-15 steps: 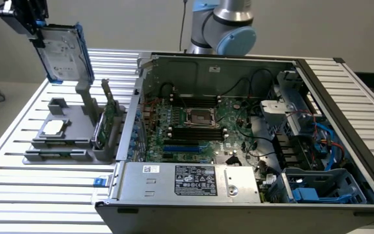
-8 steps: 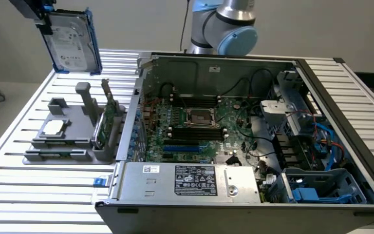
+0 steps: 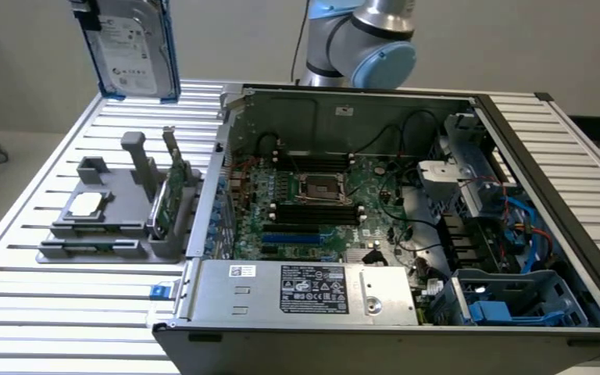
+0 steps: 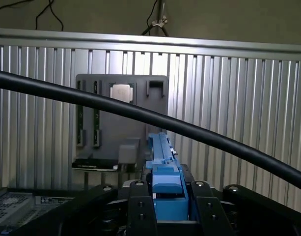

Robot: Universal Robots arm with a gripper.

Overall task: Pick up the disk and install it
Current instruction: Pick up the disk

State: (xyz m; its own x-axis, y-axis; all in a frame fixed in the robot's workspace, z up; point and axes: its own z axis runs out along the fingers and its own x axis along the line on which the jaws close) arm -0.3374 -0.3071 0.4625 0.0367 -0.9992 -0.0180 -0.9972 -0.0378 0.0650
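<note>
The hand (image 4: 167, 211), part-closed on the hard disk's (image 3: 133, 47) blue carrier rail (image 4: 160, 147), is holding it upright above the table (image 3: 29, 289), where the narrow edge grip is risking a slip.

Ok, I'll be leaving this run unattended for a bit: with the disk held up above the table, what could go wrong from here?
1. The tool grips the disk by one narrow, blue-railed end, so the hanging disk could tilt or slip.
2. The black cable runs close past the tool and might snag.
3. The blue bay sits beside loose wires; the disk could catch on them.
</note>
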